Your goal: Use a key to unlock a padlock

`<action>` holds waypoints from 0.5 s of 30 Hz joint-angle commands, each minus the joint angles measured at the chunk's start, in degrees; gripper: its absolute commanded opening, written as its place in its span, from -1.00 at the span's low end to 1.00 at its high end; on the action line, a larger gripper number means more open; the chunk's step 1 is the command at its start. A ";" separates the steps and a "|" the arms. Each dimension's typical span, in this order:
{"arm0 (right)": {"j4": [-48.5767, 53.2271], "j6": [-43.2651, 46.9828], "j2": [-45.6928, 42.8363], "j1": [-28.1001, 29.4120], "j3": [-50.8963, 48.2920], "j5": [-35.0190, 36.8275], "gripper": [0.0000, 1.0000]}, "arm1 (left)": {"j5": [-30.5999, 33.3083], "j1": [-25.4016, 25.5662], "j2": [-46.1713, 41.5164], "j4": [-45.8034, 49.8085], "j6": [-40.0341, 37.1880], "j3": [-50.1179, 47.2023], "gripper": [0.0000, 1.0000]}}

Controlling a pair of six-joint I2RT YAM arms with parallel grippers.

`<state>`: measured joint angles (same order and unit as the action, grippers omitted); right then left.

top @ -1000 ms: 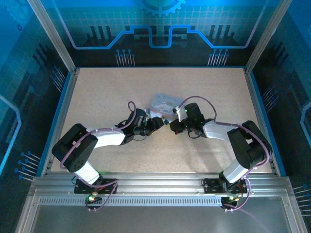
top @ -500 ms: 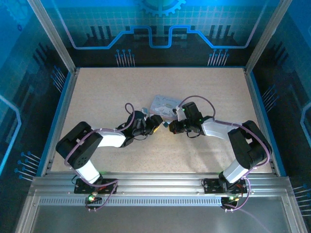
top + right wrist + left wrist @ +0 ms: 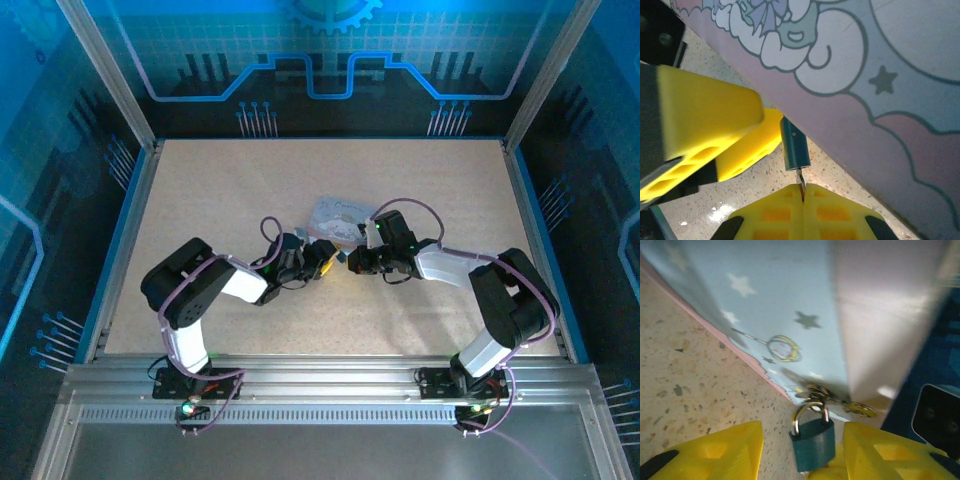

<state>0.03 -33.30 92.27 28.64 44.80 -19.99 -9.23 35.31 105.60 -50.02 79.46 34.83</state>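
This is a robotics lab test cell. A speckled beige bench (image 3: 200, 200) is boxed in by aluminium frame posts (image 3: 108, 70) and blue wall panels (image 3: 330, 40) printed with circuit traces and a gear. A slotted aluminium rail (image 3: 330, 380) runs along the bench's near edge. Bolted to it are two cabled robot arms, the left arm (image 3: 232, 283) and the right arm (image 3: 450, 268).

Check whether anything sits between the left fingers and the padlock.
Nothing visible does. The padlock hangs from the tin in the open gap between the left fingers, with bare table beside it. The right gripper, shut on the key, meets the padlock's bottom end.
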 commanded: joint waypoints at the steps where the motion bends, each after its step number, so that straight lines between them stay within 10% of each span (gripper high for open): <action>1: -0.03 -2.84 -0.95 0.97 1.00 -1.28 -1.00 | -0.33 0.29 1.87 -7.09 3.31 -0.84 -0.08; 15: -0.38 -4.18 0.10 1.48 1.62 -1.84 -1.00 | -0.47 1.60 5.34 -10.92 6.19 0.05 -0.18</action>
<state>-0.01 -36.47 92.27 29.08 44.80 -20.21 -9.23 36.38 109.43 -56.69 84.09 34.59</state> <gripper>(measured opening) 0.050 0.416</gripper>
